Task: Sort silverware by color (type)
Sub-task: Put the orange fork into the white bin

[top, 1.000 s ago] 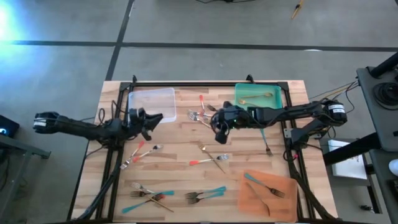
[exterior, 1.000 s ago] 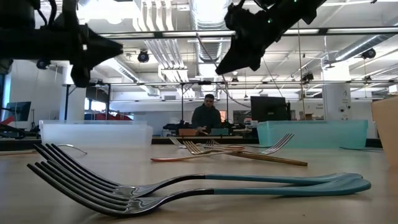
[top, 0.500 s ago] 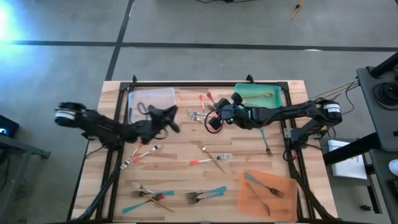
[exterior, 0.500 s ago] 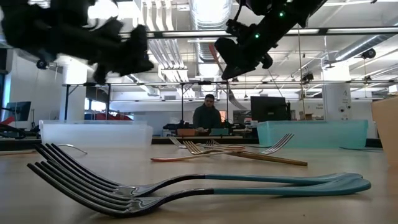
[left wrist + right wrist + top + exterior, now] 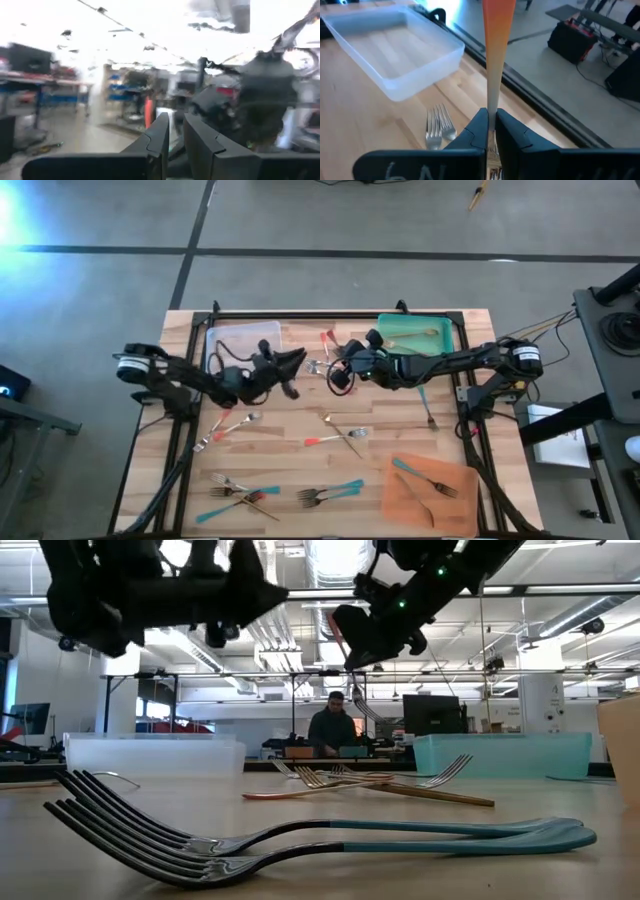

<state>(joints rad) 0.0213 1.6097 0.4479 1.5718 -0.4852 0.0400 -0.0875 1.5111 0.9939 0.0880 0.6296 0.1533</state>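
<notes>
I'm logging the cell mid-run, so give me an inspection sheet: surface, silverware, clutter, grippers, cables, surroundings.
Surface: wooden table, bare planks between items.
Silverware: red-handled piece pinched in the right gripper; teal-handled forks at the near edge; loose forks beside the clear tray; a gold piece lies in the green tray; two pieces on the orange tray.
Clutter: nothing seen.
Grippers: right gripper shut on the red-handled piece, raised above the table; left gripper near the clear tray, nothing seen in it.
Cables: loops at the table's left and right edges.
Surroundings: a person beyond the table.
</notes>
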